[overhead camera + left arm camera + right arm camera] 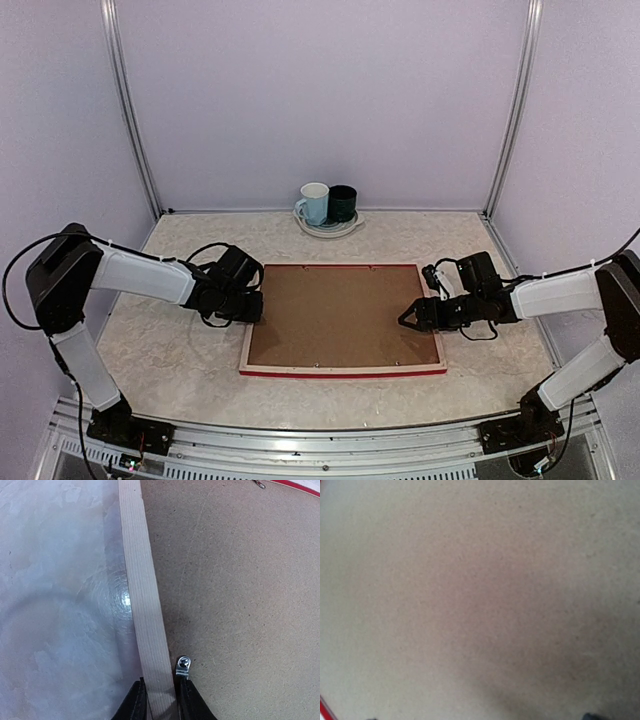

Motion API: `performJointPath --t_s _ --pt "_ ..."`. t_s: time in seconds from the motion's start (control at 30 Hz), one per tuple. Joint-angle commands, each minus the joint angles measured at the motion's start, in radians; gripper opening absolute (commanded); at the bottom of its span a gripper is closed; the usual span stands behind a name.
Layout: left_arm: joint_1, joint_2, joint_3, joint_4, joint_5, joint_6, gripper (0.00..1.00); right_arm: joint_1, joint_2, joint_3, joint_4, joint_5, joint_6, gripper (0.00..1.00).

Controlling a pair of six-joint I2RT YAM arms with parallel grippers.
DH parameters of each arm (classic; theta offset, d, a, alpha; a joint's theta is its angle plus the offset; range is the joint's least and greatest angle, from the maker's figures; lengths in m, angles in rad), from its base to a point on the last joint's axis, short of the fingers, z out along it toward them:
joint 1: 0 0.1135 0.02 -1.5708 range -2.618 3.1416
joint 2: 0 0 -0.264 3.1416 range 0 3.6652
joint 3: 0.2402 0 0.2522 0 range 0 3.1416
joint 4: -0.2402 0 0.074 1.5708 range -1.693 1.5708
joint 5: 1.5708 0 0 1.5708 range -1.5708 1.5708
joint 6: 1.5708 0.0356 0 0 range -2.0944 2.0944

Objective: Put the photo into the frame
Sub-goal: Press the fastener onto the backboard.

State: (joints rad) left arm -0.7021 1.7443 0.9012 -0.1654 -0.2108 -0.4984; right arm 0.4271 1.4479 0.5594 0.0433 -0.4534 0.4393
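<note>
The frame (pixel 343 371) lies face down in the middle of the table, pale wood back up and a red edge showing. A brown backing board (pixel 340 315) fills it. The photo is hidden. My left gripper (pixel 255 305) is at the frame's left rail. In the left wrist view its fingers (pixel 135 705) sit close on either side of the pale wood rail (pixel 145 605), next to a small metal clip (pixel 183 665). My right gripper (pixel 408 318) is low over the board's right side with its jaws spread. The right wrist view shows only blurred board (pixel 480 590).
A pale blue mug (pixel 314 203) and a dark mug (pixel 342 203) stand on a plate (pixel 325 230) at the back wall. Lilac walls enclose the table on three sides. Bare marbled tabletop (pixel 180 350) lies left and right of the frame.
</note>
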Motion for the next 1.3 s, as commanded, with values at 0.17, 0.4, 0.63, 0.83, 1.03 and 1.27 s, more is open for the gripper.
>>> performJointPath --t_s 0.17,0.4,0.63,0.83,1.03,1.27 --pt "0.007 -0.053 0.060 -0.090 -0.011 0.032 0.32 0.002 0.040 -0.015 -0.048 0.008 0.009 0.88" --pt "0.009 -0.040 0.091 -0.123 -0.020 0.046 0.35 0.003 0.040 -0.019 -0.046 0.010 0.009 0.88" --pt "-0.003 -0.046 0.084 -0.126 -0.024 0.056 0.43 0.003 0.049 -0.016 -0.046 0.011 0.006 0.88" --pt "-0.002 -0.040 0.092 -0.152 -0.071 0.057 0.42 0.003 0.049 -0.018 -0.046 0.009 0.010 0.88" --pt "-0.005 0.001 0.101 -0.148 -0.082 0.065 0.40 0.002 0.048 -0.026 -0.046 0.006 0.012 0.88" --pt "-0.030 0.074 0.103 -0.178 -0.078 0.067 0.39 0.003 0.041 -0.027 -0.046 0.014 0.007 0.88"
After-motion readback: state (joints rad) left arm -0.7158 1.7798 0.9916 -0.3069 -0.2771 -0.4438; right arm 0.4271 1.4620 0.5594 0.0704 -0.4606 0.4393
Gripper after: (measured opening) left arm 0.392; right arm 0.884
